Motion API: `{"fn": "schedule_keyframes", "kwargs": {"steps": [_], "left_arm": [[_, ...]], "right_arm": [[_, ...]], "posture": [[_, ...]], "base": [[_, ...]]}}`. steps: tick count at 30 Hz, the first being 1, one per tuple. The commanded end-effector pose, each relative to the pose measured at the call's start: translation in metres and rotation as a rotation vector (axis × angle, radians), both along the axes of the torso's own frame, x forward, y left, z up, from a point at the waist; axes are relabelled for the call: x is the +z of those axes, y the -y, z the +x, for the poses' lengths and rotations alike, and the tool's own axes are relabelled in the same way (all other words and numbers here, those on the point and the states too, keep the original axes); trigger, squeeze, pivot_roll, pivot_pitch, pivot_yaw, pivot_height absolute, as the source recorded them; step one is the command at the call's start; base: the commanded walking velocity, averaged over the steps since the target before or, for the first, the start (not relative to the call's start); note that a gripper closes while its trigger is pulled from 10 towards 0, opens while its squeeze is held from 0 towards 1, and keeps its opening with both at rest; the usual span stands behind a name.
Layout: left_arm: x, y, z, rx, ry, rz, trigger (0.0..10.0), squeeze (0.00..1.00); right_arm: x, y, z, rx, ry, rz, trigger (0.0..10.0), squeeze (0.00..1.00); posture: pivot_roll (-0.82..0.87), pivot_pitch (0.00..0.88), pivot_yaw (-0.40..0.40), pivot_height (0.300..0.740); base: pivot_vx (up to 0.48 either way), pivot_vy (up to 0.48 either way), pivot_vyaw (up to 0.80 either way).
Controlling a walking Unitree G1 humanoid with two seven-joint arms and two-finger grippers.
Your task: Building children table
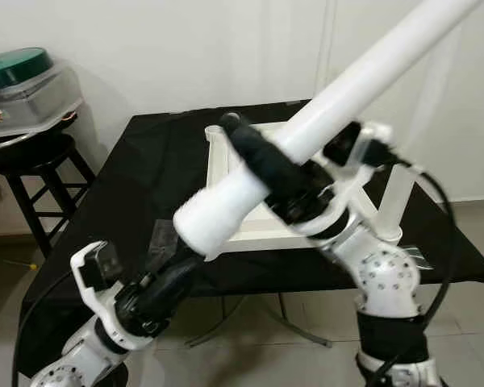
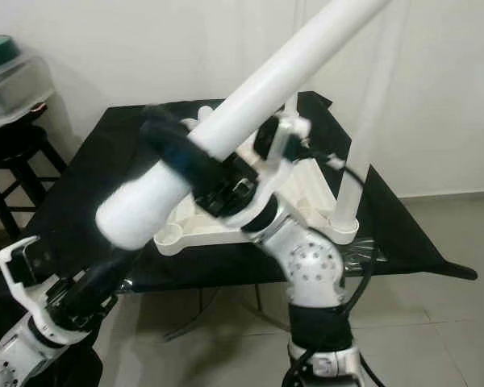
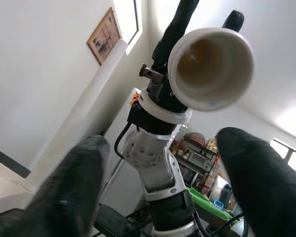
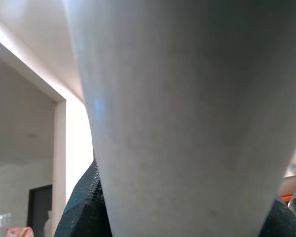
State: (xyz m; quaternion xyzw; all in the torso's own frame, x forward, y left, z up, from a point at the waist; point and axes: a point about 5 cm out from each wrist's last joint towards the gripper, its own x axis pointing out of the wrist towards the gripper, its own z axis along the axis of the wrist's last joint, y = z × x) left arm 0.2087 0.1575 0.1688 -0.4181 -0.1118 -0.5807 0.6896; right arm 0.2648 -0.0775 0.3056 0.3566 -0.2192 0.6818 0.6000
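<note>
White plastic table leg (image 1: 323,121), hollow, rigid, likely light and slick, clamped near its flared end by right pincer (image 1: 262,161); left pincer (image 1: 165,286) spread wide below.

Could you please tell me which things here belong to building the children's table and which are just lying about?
Belongs to the job:
- leg, clamped in the right gripper
- tabletop, upside down on the black cloth, two legs already fitted
- left gripper, open, just below the leg's end

Lying about:
- stool
- green-lidded container on it
</note>
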Motion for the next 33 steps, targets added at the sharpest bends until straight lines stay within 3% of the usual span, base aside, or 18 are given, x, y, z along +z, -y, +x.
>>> {"fn": "schedule_keyframes", "kwargs": {"steps": [1,8,11,14,22,25,26,27,28,30,33], "left_arm": [[-0.007,-0.01,-0.002,0.029,-0.018,0.034,10.0,1.0],[-0.01,-0.013,-0.001,0.044,-0.03,0.04,10.0,1.0],[-0.018,-0.021,-0.002,0.073,-0.054,0.072,10.0,1.0],[-0.022,-0.025,-0.002,0.087,-0.068,0.094,10.0,1.0],[-0.028,-0.03,-0.003,0.106,-0.078,0.117,10.0,1.0],[-0.032,-0.031,0.002,0.169,-0.077,0.158,10.0,1.0],[-0.034,-0.032,0.009,0.236,-0.092,0.178,10.0,0.37],[-0.035,-0.032,0.014,0.283,-0.104,0.189,10.0,0.37],[-0.035,-0.033,0.021,0.339,-0.123,0.199,10.0,0.0],[-0.035,-0.033,0.031,0.412,-0.151,0.21,10.0,0.0],[-0.032,-0.03,0.037,0.448,-0.157,0.216,10.0,0.0]], "right_arm": [[0.006,0.0,-0.002,-0.003,0.028,0.012,0.0,0.0],[0.006,0.001,0.0,-0.033,0.03,0.001,0.0,0.0],[0.008,0.002,0.011,-0.154,0.002,-0.026,0.0,0.0],[0.009,0.003,0.015,-0.186,-0.009,-0.021,0.0,0.0],[0.012,0.003,0.018,-0.213,-0.013,-0.017,0.0,0.0],[0.009,-0.001,0.021,-0.273,0.002,-0.091,0.0,0.0],[-0.001,-0.007,0.024,-0.344,0.02,-0.202,10.0,0.0],[-0.008,-0.011,0.026,-0.391,0.037,-0.279,10.0,0.0],[-0.019,-0.015,0.029,-0.439,0.051,-0.366,10.0,0.0],[-0.037,-0.019,0.034,-0.512,0.059,-0.494,10.0,0.0],[-0.05,-0.019,0.037,-0.567,0.056,-0.579,10.0,0.0]], "posture": [[-0.06,0.029,0.061,0.74],[-0.06,0.03,0.061,0.74],[-0.06,0.031,0.064,0.74],[-0.05,0.028,0.064,0.74],[-0.05,0.029,0.062,0.74],[-0.05,0.031,0.062,0.74],[-0.06,0.03,0.063,0.74],[-0.06,0.03,0.063,0.74],[-0.06,0.032,0.062,0.74],[-0.07,0.032,0.063,0.74],[-0.07,0.033,0.064,0.74]], "base": [[0.0,0.0,0.0],[0.0,0.0,0.0],[0.0,0.0,0.0],[0.0,0.0,0.0],[0.0,0.0,0.0],[0.0,0.0,0.0],[0.0,0.0,0.0],[0.0,0.0,0.0],[0.0,0.0,0.0],[0.0,0.0,0.0],[0.0,0.0,0.0]]}}
